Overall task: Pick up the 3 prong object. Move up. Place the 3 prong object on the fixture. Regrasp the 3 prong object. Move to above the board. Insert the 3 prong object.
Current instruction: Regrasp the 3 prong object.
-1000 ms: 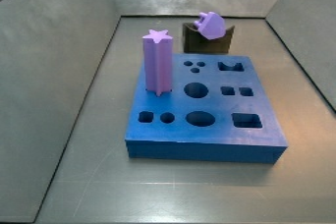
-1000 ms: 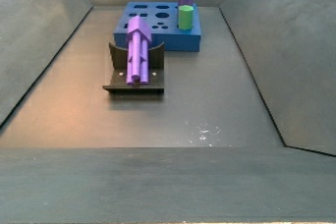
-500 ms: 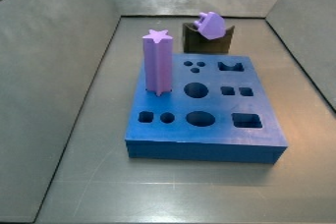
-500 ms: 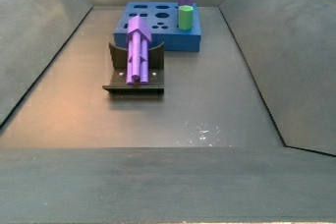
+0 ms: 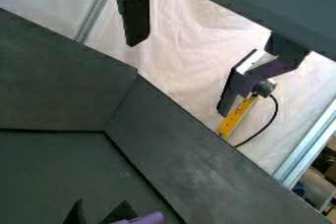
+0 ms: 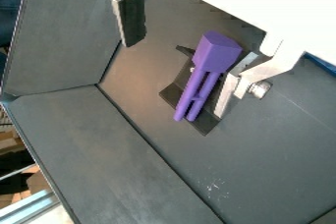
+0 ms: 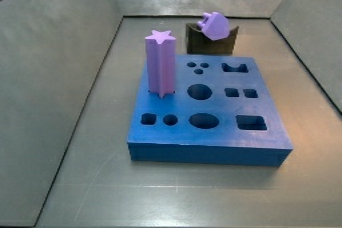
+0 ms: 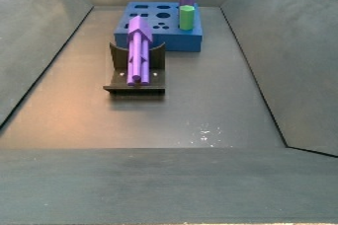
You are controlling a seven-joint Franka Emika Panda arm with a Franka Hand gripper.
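Gripper (image 6: 184, 27) high above the floor, fingers (image 6: 130, 17) spread wide, nothing between them. Well below it, the 3 prong object (image 6: 199, 77) lies on the fixture (image 8: 136, 71), apart from the gripper, forked end visible in a wrist view. In a side view the purple peg (image 8: 138, 47) rests lengthwise across the fixture, pointing toward the board (image 8: 164, 27). Beyond, blue board (image 7: 211, 110) carries a tall purple star post (image 7: 160, 64) and a green peg (image 8: 188, 17).
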